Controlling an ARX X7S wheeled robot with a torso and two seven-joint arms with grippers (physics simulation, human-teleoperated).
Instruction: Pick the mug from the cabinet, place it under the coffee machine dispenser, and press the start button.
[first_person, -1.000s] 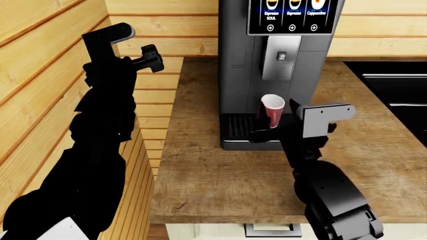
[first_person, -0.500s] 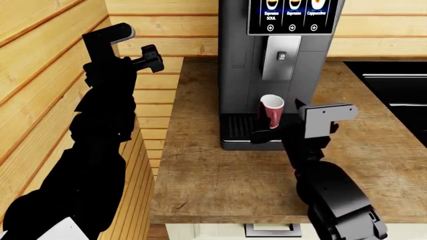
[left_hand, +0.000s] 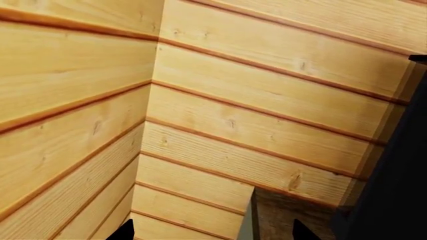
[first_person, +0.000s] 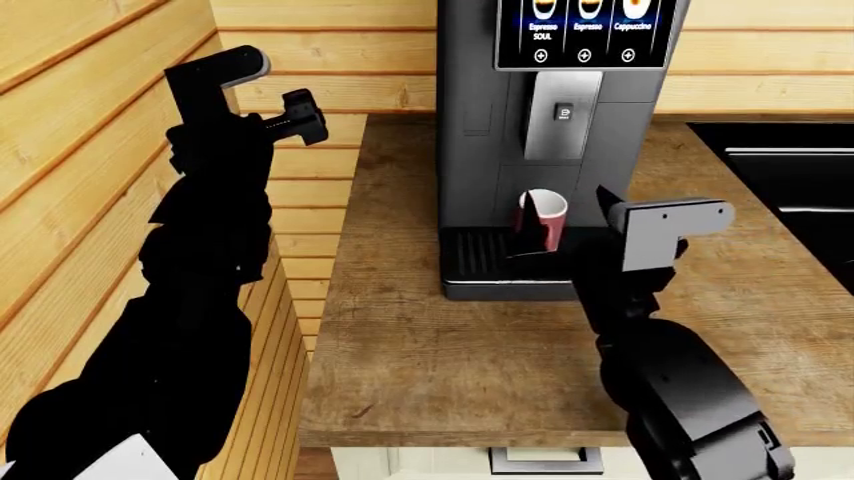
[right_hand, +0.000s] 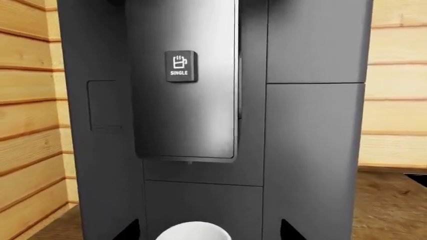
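The red-pink mug (first_person: 543, 216) stands on the black drip tray (first_person: 467, 255), right under the grey dispenser (first_person: 561, 115) of the coffee machine (first_person: 474, 100). In the right wrist view the dispenser (right_hand: 183, 100) with its cup icon fills the middle, and the mug's white inside (right_hand: 193, 233) shows at the edge. My right gripper (right_hand: 210, 231) is open, its fingertips standing wide on either side of the mug with a gap to each. In the head view it (first_person: 531, 252) sits low at the mug. My left gripper (first_person: 302, 115) is raised by the wooden wall, open and empty (left_hand: 212, 232).
The machine's lit touch panel (first_person: 583, 30) with its round buttons is above the dispenser. A wooden counter (first_person: 427, 360) carries the machine. A black appliance (first_person: 787, 170) lies at the right. Wooden plank walls (first_person: 80, 150) close in on the left and behind.
The mug looks much the same as before on the drip tray. My right wrist has shifted a little to the right and up. The left arm has not moved.
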